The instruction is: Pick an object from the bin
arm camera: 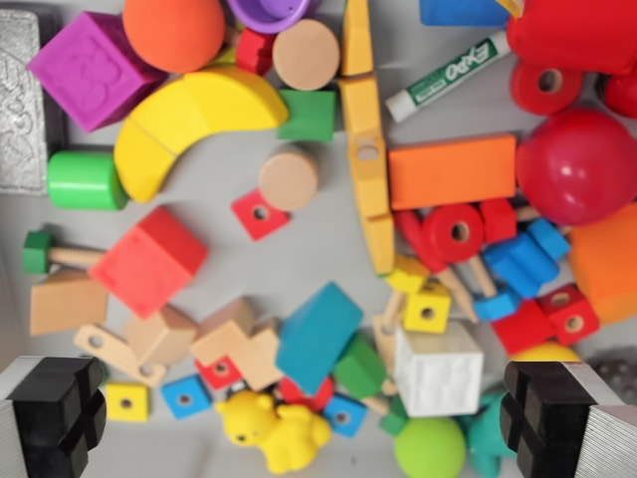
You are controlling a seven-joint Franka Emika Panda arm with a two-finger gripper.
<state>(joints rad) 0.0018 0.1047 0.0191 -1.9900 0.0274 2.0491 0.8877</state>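
My pincer (304,423) hangs spread wide over the bin, gripping nothing, one black fingertip (55,413) low at the wrist view's left and the other low at its right; between them, nearest me, lie a yellow toy bear (274,430), a green ball (430,448) and a white cube (438,370); the bear touches neither fingertip; just beyond the bear a blue block (317,337) lies tilted against pale wooden pieces (239,344); further off sits a red block (149,261) to the left, with a small red square with a hole (260,214) and a wooden cylinder (289,179) near the middle; an orange bar (453,171) and a red ball (575,164) lie to the right; farthest are a yellow arch (194,119), a purple cube (95,70), an orange ball (174,30) and a green-labelled marker (448,75); grey bin floor (229,269) shows between them.
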